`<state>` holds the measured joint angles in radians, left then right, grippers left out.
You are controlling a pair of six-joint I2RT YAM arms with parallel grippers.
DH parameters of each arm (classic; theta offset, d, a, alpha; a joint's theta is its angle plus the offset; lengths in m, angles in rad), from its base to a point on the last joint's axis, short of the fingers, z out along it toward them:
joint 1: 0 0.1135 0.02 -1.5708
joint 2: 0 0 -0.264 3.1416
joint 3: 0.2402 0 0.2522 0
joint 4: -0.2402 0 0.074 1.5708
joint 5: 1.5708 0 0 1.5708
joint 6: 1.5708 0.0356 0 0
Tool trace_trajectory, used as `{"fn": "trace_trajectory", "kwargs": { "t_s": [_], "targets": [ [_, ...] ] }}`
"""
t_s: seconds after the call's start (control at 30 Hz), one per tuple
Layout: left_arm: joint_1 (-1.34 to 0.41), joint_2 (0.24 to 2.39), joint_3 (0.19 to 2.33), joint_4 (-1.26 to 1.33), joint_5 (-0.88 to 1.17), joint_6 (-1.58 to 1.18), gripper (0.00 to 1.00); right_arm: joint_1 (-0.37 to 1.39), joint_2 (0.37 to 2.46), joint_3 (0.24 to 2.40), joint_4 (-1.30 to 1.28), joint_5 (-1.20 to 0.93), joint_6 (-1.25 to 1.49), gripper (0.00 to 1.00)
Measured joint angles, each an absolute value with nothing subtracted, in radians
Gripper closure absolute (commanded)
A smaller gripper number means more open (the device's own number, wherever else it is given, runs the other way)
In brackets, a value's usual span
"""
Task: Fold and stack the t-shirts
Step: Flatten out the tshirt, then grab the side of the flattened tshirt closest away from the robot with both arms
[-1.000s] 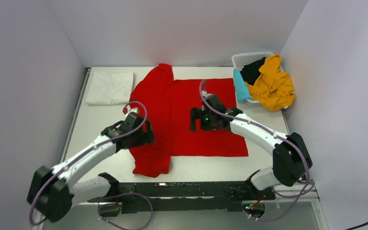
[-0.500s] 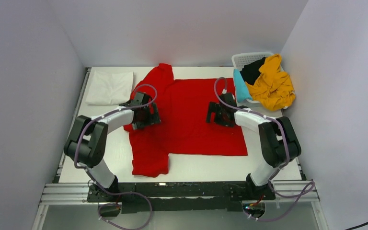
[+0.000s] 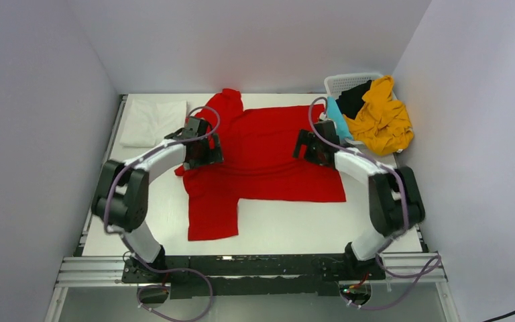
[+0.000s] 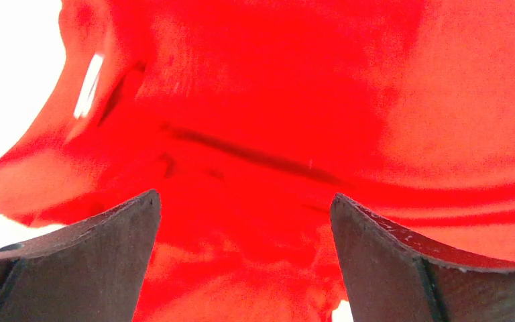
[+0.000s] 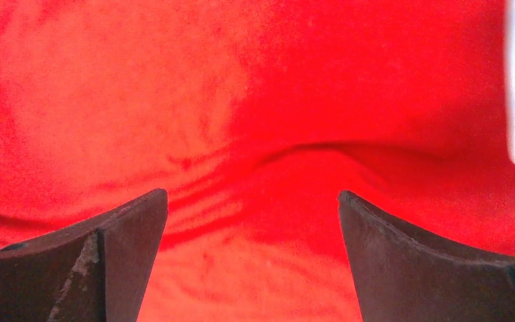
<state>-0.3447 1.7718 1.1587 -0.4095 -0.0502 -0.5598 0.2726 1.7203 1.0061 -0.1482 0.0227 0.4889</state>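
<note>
I have the red t-shirt (image 3: 268, 168) spread flat on the desk (image 3: 288, 225) for folding; left gripper (image 3: 200, 149) at its 9 o'clock, right gripper (image 3: 310, 147) at 3 o'clock, both fully spread, gripping nothing, likely poised to pinch opposite edges

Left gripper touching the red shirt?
Cannot tell. Left wrist view: open left gripper over the red shirt, neither contact nor gap plain at the fingertips. Top view hides them.

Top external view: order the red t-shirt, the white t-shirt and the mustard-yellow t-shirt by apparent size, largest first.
Largest: red t-shirt.
Then mustard-yellow t-shirt and white t-shirt, too alike to rank: one crumpled, one folded.
</note>
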Motion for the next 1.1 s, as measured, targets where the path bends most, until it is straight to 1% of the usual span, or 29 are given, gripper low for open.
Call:
{"fn": "trace_trajectory", "kwargs": {
  "t_s": [0.13, 0.3, 0.43, 0.53, 0.6, 0.67, 0.8, 0.93, 1.1],
  "targets": [
    [-0.393, 1.541, 1.053, -0.495, -0.117, -0.571, 0.01, 0.273, 1.452, 0.891, -0.178, 0.057, 0.502, 0.00],
    [-0.565, 1.223, 0.901, -0.613, -0.181, -0.655, 0.00, 0.268, 1.116, 0.753, -0.183, 0.135, 0.579, 0.00],
    [-0.690, 1.095, 0.756, -0.709, -0.172, -0.751, 0.01, 0.258, 0.990, 0.665, -0.215, 0.181, 0.631, 0.00],
    [-0.763, 1.062, 0.655, -0.775, -0.151, -0.822, 0.09, 0.256, 0.947, 0.625, -0.262, 0.203, 0.646, 0.00],
    [-0.791, 1.058, 0.612, -0.784, -0.133, -0.852, 0.21, 0.256, 0.929, 0.612, -0.279, 0.212, 0.649, 0.00],
    [-0.810, 1.060, 0.581, -0.780, -0.101, -0.874, 0.27, 0.256, 0.921, 0.607, -0.295, 0.223, 0.652, 0.00],
    [-0.838, 1.100, 0.572, -0.756, -0.069, -0.896, 0.34, 0.256, 0.923, 0.606, -0.314, 0.238, 0.652, 0.00],
    [-0.850, 1.155, 0.559, -0.736, -0.059, -0.904, 0.37, 0.256, 0.930, 0.606, -0.329, 0.257, 0.656, 0.00],
    [-0.850, 1.181, 0.559, -0.735, -0.068, -0.908, 0.50, 0.255, 0.931, 0.601, -0.357, 0.276, 0.666, 0.00]
  ]
}}
